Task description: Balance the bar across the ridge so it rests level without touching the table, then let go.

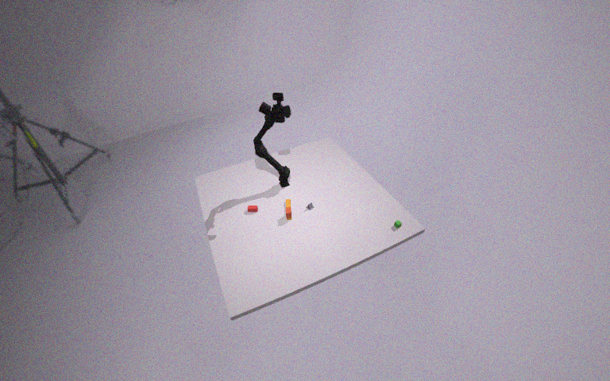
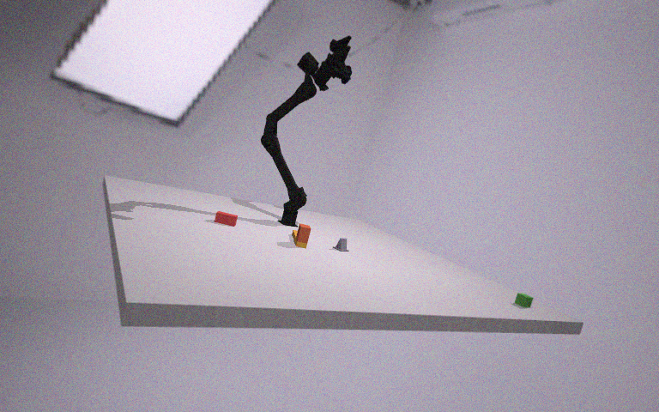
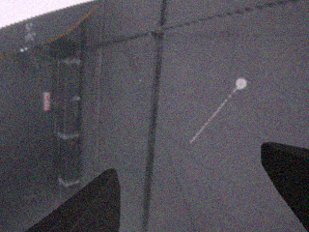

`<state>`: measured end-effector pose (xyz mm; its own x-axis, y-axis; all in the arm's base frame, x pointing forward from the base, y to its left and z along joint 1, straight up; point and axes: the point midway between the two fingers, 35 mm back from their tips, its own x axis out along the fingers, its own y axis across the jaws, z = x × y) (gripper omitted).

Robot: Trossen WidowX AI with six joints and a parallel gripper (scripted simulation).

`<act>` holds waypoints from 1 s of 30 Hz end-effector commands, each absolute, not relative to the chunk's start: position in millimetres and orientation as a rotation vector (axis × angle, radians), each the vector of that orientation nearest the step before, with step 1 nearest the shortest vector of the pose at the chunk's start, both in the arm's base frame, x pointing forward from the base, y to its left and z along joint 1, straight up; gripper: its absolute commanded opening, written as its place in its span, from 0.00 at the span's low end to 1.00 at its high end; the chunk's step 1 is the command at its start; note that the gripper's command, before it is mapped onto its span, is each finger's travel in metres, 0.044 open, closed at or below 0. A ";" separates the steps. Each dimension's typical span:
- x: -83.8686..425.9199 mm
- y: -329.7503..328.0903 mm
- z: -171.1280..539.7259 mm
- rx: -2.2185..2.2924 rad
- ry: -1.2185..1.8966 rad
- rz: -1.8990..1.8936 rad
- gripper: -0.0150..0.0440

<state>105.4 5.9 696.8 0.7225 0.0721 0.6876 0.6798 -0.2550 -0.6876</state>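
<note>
Gripper [image 1: 277,101] [image 2: 343,56] is w/ fingers apart, nothing btwn; orange block [image 1: 288,209] [image 2: 303,233] is well below it, on tabletop [image 1: 314,242] [image 2: 291,286].

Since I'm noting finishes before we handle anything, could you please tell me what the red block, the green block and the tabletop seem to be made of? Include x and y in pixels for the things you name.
Red block [image 1: 252,209] [image 2: 226,219]: perhaps painted wood or plastic; even color, crisp edges.

Green block [image 1: 397,223] [image 2: 523,299]: likely similar, with flat color and no clear highlight.

Tabletop [image 1: 314,242] [image 2: 291,281]: pale, fairly matte, possibly laminate; shadows but no mirrored objects.
</note>
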 end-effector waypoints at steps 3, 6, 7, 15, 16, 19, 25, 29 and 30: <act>140.8 48.0 674.6 -1.998 -0.547 -0.585 0.79; 158.6 63.0 661.8 -2.106 -0.516 -0.547 0.79; 164.7 67.5 657.1 -2.141 -0.505 -0.532 0.79; 208.8 87.1 620.8 -2.375 -0.400 -0.416 0.79; 213.9 88.1 616.3 -2.400 -0.385 -0.401 0.79; 229.4 90.1 602.0 -2.473 -0.340 -0.351 0.79; 264.7 94.3 563.2 -2.610 -0.254 -0.193 0.79; 287.3 92.7 533.9 -2.686 -0.192 -0.066 0.79; 292.6 91.7 526.3 -2.702 -0.176 -0.033 0.79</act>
